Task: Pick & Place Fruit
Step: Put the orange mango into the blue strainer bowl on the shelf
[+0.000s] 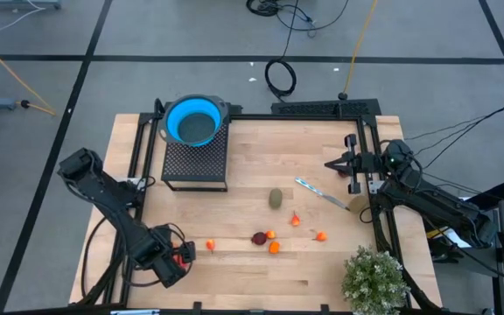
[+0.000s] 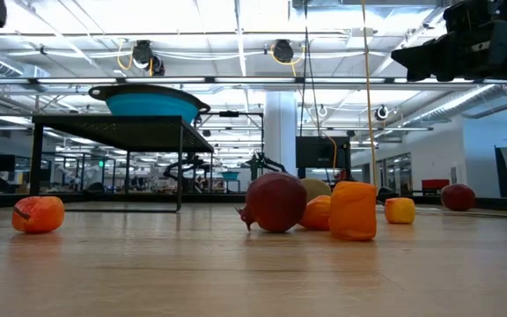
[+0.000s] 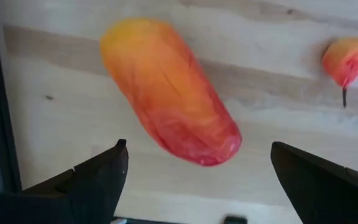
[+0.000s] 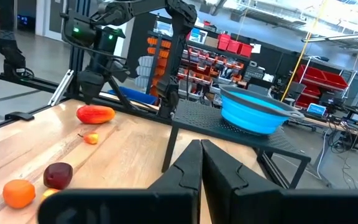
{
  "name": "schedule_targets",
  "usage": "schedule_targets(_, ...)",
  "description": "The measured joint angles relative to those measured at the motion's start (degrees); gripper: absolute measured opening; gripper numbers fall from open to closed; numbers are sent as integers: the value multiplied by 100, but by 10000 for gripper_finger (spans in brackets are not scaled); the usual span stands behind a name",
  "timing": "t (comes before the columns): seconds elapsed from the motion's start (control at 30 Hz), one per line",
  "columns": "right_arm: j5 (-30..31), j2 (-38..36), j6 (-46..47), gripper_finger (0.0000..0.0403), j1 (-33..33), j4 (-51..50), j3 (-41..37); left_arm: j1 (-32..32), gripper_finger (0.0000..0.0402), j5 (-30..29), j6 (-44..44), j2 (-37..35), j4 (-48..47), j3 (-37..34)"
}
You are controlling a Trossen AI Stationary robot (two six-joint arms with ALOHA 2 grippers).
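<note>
A long red-orange fruit [image 3: 169,90] lies on its side on the table near the front left [image 1: 183,256]. My left gripper [image 3: 197,147] hangs open just above it, pointing down, a finger on either side of the fruit's redder end and clear of it. A tiny orange fruit [image 1: 210,246] lies close by. A dark red fruit [image 1: 258,237] and several tiny orange ones [image 1: 274,248] lie mid-table, and a brownish-green oval [image 1: 276,199] lies farther back. My right gripper [image 4: 201,158] waits shut at the right edge [image 1: 335,164], held level above the table.
A blue bowl [image 1: 192,121] sits on a black mesh rack [image 1: 195,159] at the back left. A thin silvery utensil [image 1: 322,193] lies right of centre. A bushy green plant [image 1: 374,278] stands at the front right corner. Bare wood stretches along the front edge.
</note>
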Motion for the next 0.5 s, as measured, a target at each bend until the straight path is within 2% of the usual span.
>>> schedule_targets(0.2, -317, 0, -10, 0, 0, 0, -2, 71, 393, -20, 10, 1, -72, 0)
schedule_targets(0.5, -310, 0, 1, 0, 2, 1, -2, 66, 393, 181, -19, 228, -257, -6)
